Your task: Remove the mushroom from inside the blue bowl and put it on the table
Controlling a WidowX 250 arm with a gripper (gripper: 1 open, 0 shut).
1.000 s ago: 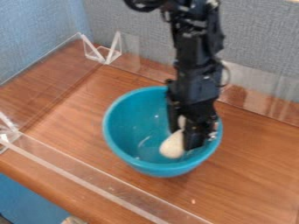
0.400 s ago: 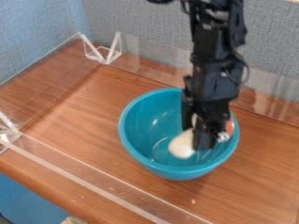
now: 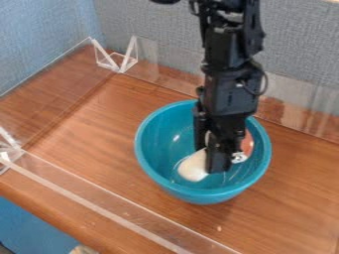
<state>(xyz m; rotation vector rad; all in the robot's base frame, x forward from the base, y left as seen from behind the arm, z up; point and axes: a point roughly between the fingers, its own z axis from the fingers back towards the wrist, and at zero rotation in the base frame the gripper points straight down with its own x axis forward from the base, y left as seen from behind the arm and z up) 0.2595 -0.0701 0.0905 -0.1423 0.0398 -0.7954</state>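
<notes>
The blue bowl (image 3: pixel 157 144) stands on the wooden table (image 3: pixel 79 119), right of the middle. My gripper (image 3: pixel 216 159) reaches straight down into it, its dark fingers close together on the mushroom (image 3: pixel 193 169). The mushroom's cream-white stem sticks out to the left of the fingers, low inside the bowl. A bit of the reddish cap shows on the right side of the fingers. The fingers hide the middle of the mushroom.
A low clear acrylic wall (image 3: pixel 79 193) runs along the table's front and left edges, with a clear bracket (image 3: pixel 119 55) at the back left corner. Bare wood lies left of and in front of the bowl. A blue-grey backdrop stands behind the table.
The bowl has slid a little to the right since the earliest frame. The gripper is still down inside it, shut on the mushroom and slightly rolled.
</notes>
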